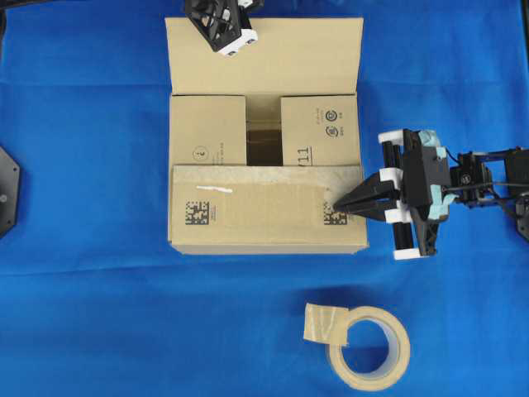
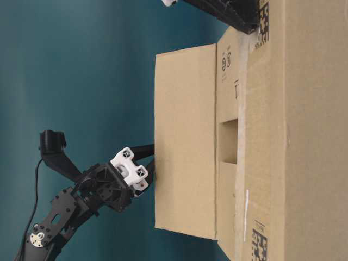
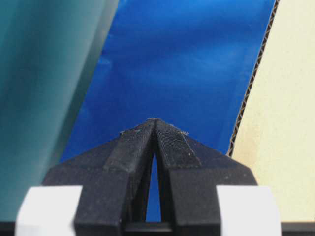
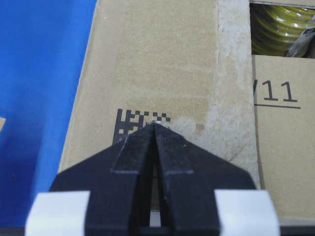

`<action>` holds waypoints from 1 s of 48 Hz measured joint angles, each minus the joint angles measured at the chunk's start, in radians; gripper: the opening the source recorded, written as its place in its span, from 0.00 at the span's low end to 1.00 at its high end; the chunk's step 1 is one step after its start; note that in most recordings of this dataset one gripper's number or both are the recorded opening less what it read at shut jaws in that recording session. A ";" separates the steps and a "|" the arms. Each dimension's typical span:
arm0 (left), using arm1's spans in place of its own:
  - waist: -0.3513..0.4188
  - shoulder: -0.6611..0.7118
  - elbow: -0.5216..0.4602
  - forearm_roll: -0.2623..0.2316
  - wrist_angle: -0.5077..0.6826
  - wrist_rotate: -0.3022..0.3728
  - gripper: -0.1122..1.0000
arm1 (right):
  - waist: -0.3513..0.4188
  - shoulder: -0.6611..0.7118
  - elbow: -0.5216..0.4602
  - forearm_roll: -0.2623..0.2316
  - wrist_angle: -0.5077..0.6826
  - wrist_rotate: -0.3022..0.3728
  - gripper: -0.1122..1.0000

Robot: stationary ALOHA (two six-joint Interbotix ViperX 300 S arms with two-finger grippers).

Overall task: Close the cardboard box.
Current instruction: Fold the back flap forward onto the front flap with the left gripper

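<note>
Box (image 1: 266, 136) mid-frame is partly closed: side flaps and near flap folded, far flap open. Left gripper has fingers pressed together, right has them slightly open.

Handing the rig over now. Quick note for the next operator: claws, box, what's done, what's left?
Left claw: shut, empty, at the far flap still standing open.
Right claw: slightly open, tip on the near flap by its data-matrix code, holding nothing.
Large brown cardboard box: centre of the blue cloth; both side flaps and near flap folded in.
Left: fold the far flap. Beige tape roll lies in front, untouched.
</note>
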 measured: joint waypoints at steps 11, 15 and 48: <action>-0.046 -0.014 -0.020 0.003 0.023 0.000 0.10 | -0.002 -0.002 0.000 0.000 -0.002 0.000 0.10; -0.080 -0.029 -0.021 0.003 0.041 -0.002 0.10 | -0.002 -0.002 0.000 0.000 -0.002 0.000 0.10; -0.272 -0.186 0.155 0.003 0.094 -0.063 0.10 | -0.002 -0.002 0.000 0.000 -0.014 0.000 0.10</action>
